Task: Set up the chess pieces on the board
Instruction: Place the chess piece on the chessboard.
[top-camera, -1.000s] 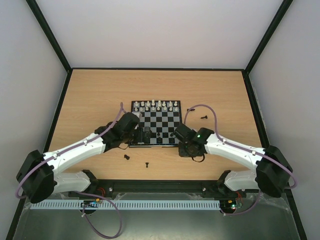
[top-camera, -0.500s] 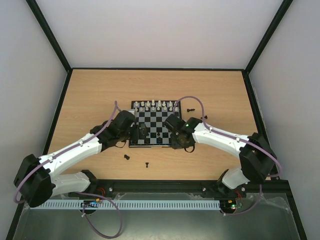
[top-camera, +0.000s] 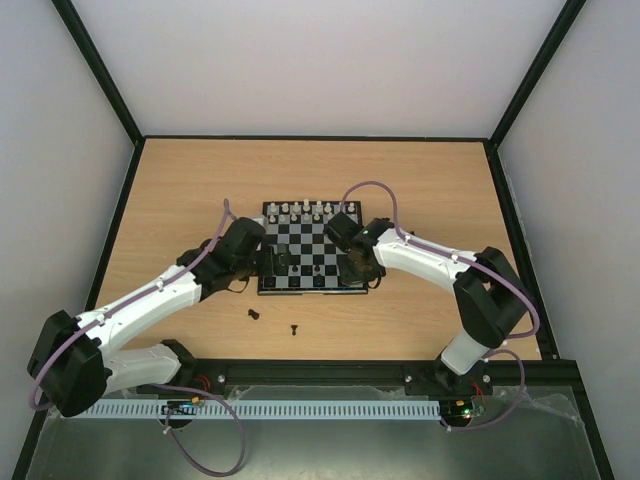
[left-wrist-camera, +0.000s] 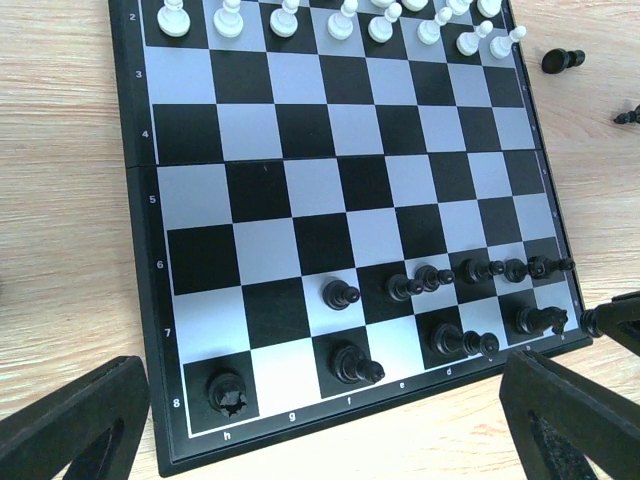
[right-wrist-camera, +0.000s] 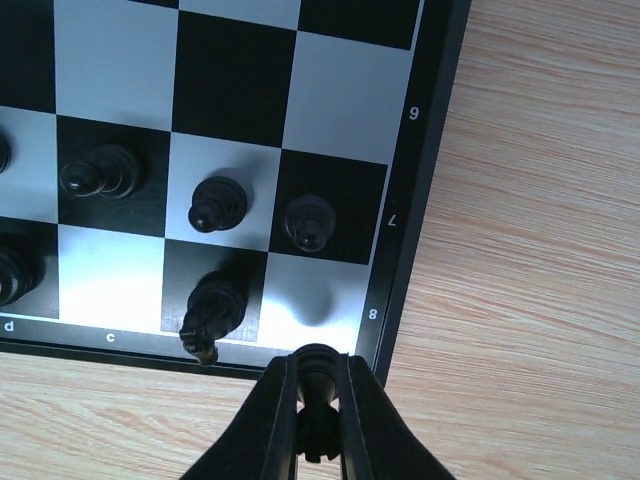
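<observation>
Right gripper (right-wrist-camera: 317, 375) is clamped on a tiny black chess piece (right-wrist-camera: 318, 362) above the pale corner square (right-wrist-camera: 322, 300) of the black-and-grey checked chessboard (right-wrist-camera: 350, 110). Left gripper (left-wrist-camera: 320, 420) gapes wide, empty, at the board's edge; bare wooden tabletop (right-wrist-camera: 520, 200) beyond.

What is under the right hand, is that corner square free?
The right hand, shut on a black piece, hangs over the board corner. The pale corner square shows only shadow, no piece. The frame below it is covered.
</observation>
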